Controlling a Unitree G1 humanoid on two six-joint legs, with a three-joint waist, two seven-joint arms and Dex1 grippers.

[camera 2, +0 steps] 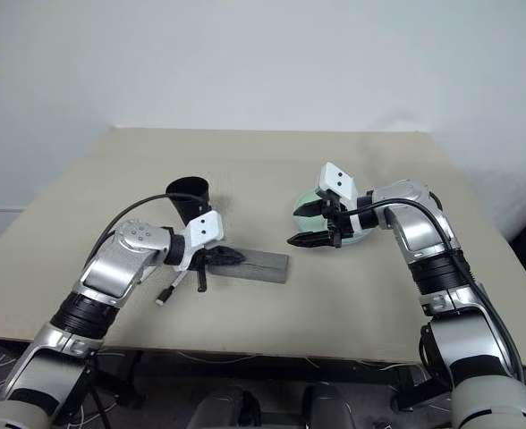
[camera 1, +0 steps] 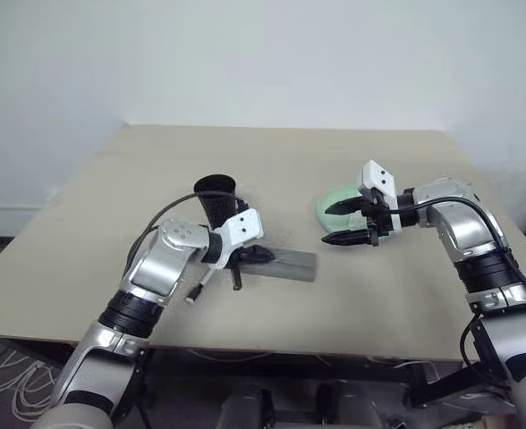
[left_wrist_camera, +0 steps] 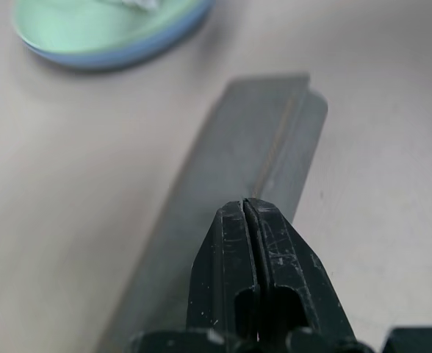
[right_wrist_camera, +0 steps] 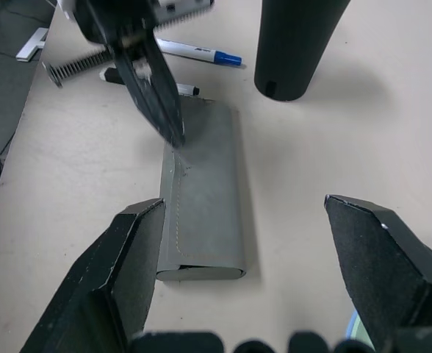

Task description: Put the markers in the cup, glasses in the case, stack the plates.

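Observation:
The grey case (camera 1: 290, 264) lies closed mid-table. My left gripper (camera 1: 258, 255) is shut with nothing in it, its tips (left_wrist_camera: 245, 213) right over the case's end nearest the markers. The black cup (camera 1: 216, 197) stands upright just behind it. On the table by the cup lie a blue-capped marker (right_wrist_camera: 201, 53) and a black-capped marker (right_wrist_camera: 150, 84). The mint plate sits on the light blue plate (left_wrist_camera: 106, 37) to the right. My right gripper (camera 1: 348, 225) hangs open and empty in front of the plates (camera 1: 333, 207), pointing toward the case (right_wrist_camera: 205, 198). The glasses are out of view.
A crumpled white tissue (left_wrist_camera: 139, 4) lies on the top plate. The beige table (camera 1: 156, 161) has bare room at the back and on the far left. Its front edge runs close under both arms.

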